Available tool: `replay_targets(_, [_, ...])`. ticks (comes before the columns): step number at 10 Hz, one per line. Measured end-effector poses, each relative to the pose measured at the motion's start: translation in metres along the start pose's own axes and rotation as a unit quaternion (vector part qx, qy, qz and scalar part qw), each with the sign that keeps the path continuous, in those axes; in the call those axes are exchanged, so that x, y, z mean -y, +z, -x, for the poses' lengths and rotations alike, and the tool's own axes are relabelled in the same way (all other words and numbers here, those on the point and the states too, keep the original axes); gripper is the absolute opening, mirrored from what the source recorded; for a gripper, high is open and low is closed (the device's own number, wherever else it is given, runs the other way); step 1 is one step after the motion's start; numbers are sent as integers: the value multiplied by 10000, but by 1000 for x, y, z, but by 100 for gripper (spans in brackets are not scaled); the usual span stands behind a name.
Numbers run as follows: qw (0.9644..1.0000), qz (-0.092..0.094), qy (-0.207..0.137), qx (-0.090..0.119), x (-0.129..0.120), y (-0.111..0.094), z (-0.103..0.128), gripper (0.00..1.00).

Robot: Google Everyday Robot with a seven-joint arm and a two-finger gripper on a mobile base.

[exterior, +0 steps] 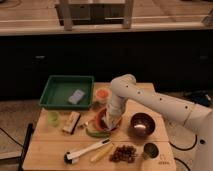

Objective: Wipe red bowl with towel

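Red bowl [102, 120]: mid-counter, a little toward front edge; rigid, prob. light, likely slides if pushed, so wipe w/ downward pressure. Gripper [112, 120] down in bowl. Towel [113, 121]: pale, soft, limp; take by a bunched fold. Adjacent: dark bowl [142, 123] toward right edge, green tray [56, 100] back-left corner, brush [86, 150] at front edge.

kitchen-like wooden table [45, 150], gripper [111, 121] above
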Motion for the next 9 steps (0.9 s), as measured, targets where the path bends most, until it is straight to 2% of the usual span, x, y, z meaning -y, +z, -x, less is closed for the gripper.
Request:
replay_targets(3, [9996,45,233,-148,-13,-11,-29,0])
replay_targets(5, [9995,92,259,-181,-9,-16,-42,0])
replay_targets(7, [9997,123,135,-158,8,-14,-47,0])
replay_targets(9, [9997,126,-186,-91,42,-10,-45,0])
